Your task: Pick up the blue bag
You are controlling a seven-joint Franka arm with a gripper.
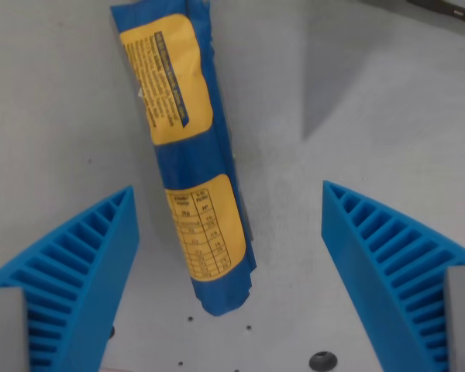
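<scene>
Between spread gripper (229, 256) fingers: blue bag (187, 147) flat on table (372, 116), nearer wrist view's left finger.

Blue bag's (187, 147) top end past the upper edge — label print too blurred to read.

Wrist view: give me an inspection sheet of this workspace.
Surface: grey matte tabletop with small holes near the bottom edge.
Job's things: long blue plastic bag with yellow printed labels, lying flat, running from the top edge down toward the bottom.
Clutter: nothing seen.
Grippers: hand open, blue ribbed fingers either side of the bag's lower end, not touching it.
Cables: nothing seen.
Surroundings: dark object at the top right corner, unclear.
</scene>
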